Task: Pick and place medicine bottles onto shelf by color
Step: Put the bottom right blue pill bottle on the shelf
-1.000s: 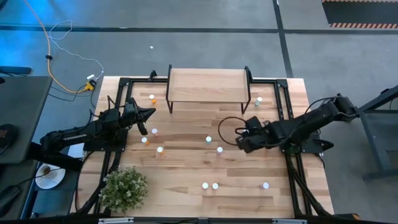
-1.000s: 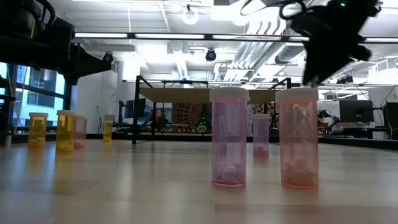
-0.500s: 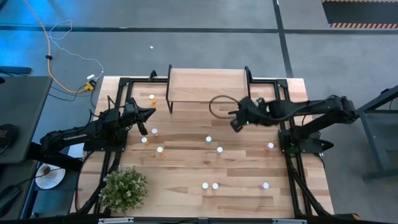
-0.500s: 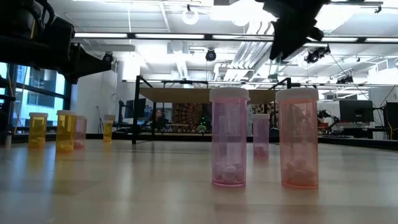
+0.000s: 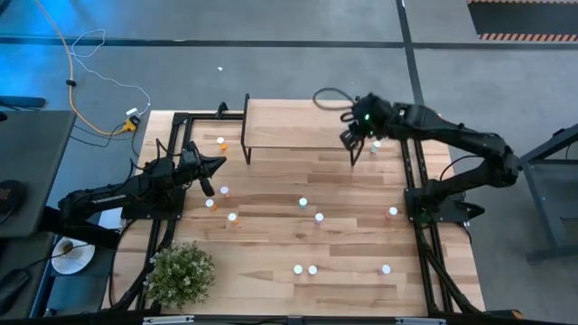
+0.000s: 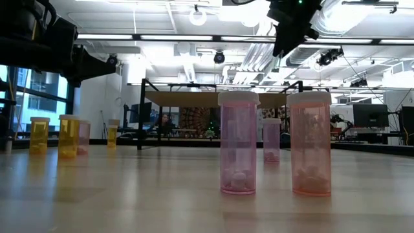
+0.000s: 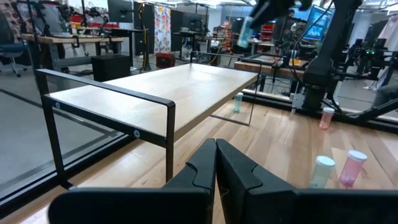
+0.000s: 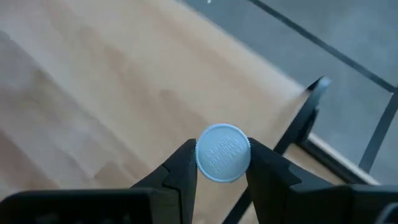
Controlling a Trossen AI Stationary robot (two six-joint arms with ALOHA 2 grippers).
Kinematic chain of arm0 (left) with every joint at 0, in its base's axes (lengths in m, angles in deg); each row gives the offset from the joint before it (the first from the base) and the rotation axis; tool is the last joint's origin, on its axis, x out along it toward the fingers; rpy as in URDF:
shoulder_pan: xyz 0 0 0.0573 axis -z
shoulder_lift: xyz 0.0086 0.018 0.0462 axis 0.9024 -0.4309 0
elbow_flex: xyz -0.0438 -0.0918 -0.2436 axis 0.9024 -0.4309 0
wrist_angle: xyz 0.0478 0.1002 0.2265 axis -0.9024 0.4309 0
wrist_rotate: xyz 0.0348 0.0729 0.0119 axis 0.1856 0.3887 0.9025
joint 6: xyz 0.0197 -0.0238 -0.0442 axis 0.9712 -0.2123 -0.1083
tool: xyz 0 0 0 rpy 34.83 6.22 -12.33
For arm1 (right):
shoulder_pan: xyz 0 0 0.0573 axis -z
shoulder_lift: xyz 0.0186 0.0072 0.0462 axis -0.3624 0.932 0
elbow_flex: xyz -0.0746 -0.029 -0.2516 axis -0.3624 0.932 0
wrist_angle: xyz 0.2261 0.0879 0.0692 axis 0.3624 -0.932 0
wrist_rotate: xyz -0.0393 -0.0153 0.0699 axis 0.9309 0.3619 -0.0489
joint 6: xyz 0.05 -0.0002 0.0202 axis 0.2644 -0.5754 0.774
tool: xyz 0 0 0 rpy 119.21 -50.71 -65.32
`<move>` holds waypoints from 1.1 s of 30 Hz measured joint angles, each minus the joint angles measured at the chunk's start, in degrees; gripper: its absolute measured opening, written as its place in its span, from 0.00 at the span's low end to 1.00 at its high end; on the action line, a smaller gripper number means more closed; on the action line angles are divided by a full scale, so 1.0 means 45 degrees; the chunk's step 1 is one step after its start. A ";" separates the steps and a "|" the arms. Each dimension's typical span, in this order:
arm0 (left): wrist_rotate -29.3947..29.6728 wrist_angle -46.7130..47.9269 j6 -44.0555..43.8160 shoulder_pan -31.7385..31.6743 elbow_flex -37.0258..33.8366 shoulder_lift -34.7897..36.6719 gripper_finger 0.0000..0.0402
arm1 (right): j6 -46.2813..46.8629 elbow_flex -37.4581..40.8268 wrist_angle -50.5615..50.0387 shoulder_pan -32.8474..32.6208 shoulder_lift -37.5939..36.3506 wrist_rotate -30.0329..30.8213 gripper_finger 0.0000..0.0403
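My right gripper [image 5: 355, 135] hangs above the right end of the light-wood shelf [image 5: 298, 122] and is shut on a pale green medicine bottle [image 7: 244, 32] with a white cap [image 8: 222, 153]. Several other small bottles stand upright on the tabletop: orange ones [image 6: 68, 136] toward the left, pink ones [image 6: 238, 144] near the front, and one [image 5: 376, 144] beside the shelf's right leg. My left gripper [image 7: 216, 149] is shut on nothing, held level at the table's left side and pointing at the shelf. My right gripper pinches the bottle's top end between its two fingers [image 8: 180, 165], one on each side of the cap's rim [image 8: 202, 168]. The fingers slant down from the table's right side. The bottle is lifted clear, above the shelf's top.
A potted green plant [image 5: 181, 271] stands at the near left corner. Black metal frame rails [image 5: 415, 162] run along the table's left and right sides. The shelf's top [image 7: 180, 84] is bare wood.
My right gripper has swung from the middle right of the table toward the far edge and risen, its wrist rolling, carrying the bottle to above the shelf's right end. Its move uncovered a pink bottle standing at the table's right side.
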 joint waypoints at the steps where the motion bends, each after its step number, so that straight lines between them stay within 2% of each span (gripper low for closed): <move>1: 0.0002 0.0003 0.0000 0.0000 0.0002 0.0000 0.00 | -0.0252 -0.0107 0.0057 0.0285 0.0000 -0.0202 0.26; 6: 0.0000 -0.0012 0.0000 0.0000 0.0002 0.0000 0.00 | -0.1313 -0.0574 0.0755 0.1604 0.0096 -0.1238 0.26; 11: 0.0004 -0.0012 0.0091 0.0000 0.0000 0.0000 0.00 | -0.2286 -0.1507 0.0845 0.2480 0.0960 -0.1642 0.26; 20: -0.0010 -0.0007 0.0089 0.0000 -0.0003 0.0000 0.00 | -0.3025 -0.3978 -0.0910 0.3247 0.3262 -0.2453 0.26; 23: -0.0015 -0.0007 0.0010 0.0000 -0.0001 0.0000 0.00 | -0.3094 -0.4132 -0.1227 0.3358 0.3663 -0.2698 0.26; 27: -0.0015 -0.0002 0.0008 0.0005 -0.0003 0.0000 0.00 | -0.3096 -0.3879 -0.1112 0.3689 0.3921 -0.3692 0.26; 33: -0.0010 0.0002 0.0005 0.0005 -0.0003 0.0000 0.00 | -0.3006 -0.3700 -0.1111 0.4051 0.4374 -0.3706 0.26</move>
